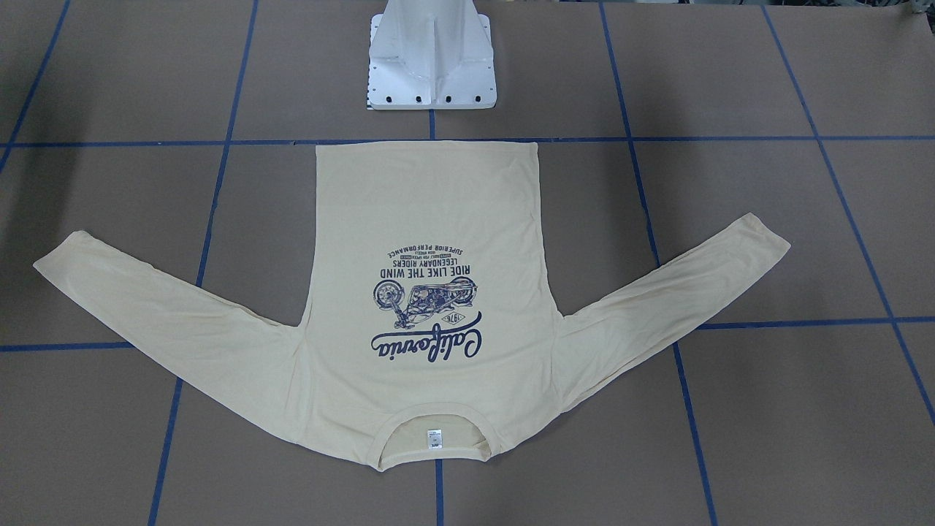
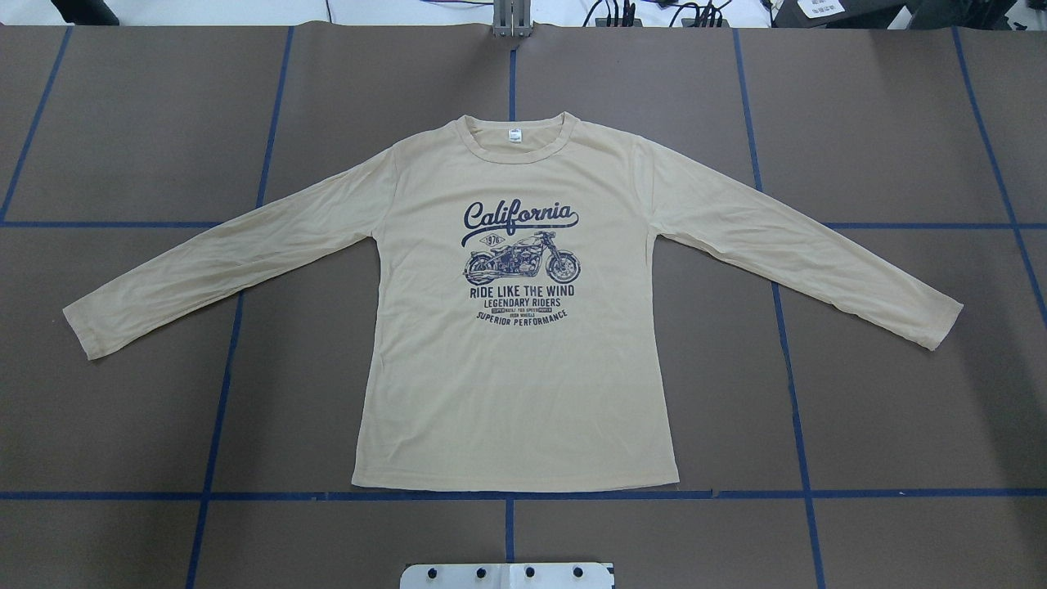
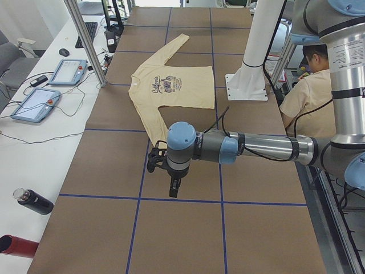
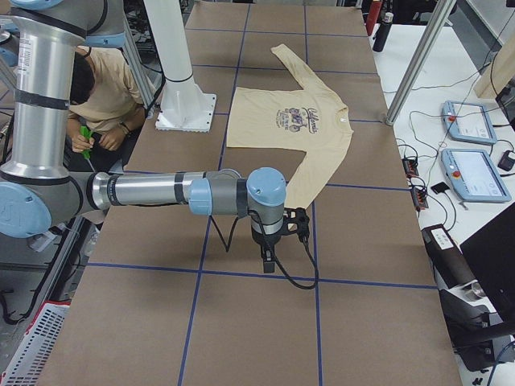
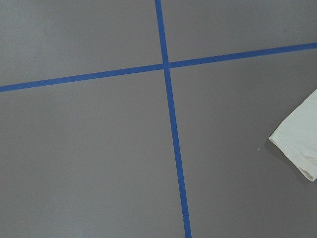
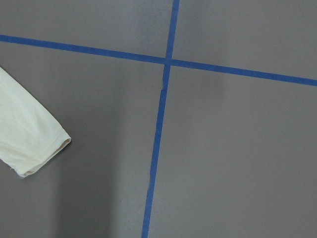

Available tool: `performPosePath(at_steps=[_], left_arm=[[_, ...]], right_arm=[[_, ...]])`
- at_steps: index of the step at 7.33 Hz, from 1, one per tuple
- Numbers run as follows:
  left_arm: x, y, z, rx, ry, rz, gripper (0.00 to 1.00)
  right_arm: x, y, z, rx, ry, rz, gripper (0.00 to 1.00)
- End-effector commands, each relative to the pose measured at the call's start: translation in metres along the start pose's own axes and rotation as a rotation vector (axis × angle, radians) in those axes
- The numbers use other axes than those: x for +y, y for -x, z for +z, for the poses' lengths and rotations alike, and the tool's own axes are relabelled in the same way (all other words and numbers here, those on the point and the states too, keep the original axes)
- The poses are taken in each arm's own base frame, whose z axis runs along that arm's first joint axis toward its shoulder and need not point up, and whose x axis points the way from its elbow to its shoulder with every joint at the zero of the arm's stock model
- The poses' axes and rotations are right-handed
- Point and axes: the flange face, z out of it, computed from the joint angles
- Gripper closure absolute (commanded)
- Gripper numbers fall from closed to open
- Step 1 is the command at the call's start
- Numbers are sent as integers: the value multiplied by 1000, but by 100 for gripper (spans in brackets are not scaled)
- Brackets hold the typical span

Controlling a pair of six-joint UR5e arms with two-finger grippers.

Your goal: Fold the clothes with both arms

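Cream thin knit, the shirt (image 2: 523, 393) lies flat mid-surface (image 2: 123, 425), print up. It is probably light and limp; pinch the cuffs (image 2: 86, 335). Left end effector (image 3: 173, 190) and right end effector (image 4: 266, 261) hover beyond them; apart or together, I cannot tell.

Left claw (image 3: 173, 193) and right claw (image 4: 266, 267) point straight down (grip unreadable).

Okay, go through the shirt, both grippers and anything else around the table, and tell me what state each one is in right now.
shirt: unfolded, flat on the table, print side up, both sleeves spread out.
left gripper: pointing down, clear of the shirt; open or shut cannot be told.
right gripper: pointing down, clear of the shirt; open or shut cannot be told.
black bottle: standing upright.
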Motion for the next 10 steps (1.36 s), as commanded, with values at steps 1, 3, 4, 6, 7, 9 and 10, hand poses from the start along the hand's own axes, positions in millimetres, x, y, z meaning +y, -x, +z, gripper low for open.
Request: performPosePath(at_steps=[1, 3, 4, 6, 7, 9, 10], left_arm=[[-86, -54, -59, -24, -404, 351, 0], [-86, -53, -58, -24, -403, 350, 0], [-86, -53, -58, -24, -403, 350, 0], [-86, -52, -57, -24, -400, 348, 0], [-86, -52, -57, -24, -400, 348, 0], [-86, -52, -57, -23, -401, 351, 0], [-86, -53, -58, -23, -406, 355, 0]], right_arm=[[-33, 59, -46, -48, -219, -72, 1], [-33, 59, -46, -47, -219, -72, 1], [-33, 59, -46, -47, -218, -71, 1], [-33, 59, -46, -47, -218, -71, 1], [-33, 59, -46, -47, -218, -69, 1], [-38, 82, -24, -67, -175, -66, 1], [-43, 108, -8, -66, -182, -41, 1]])
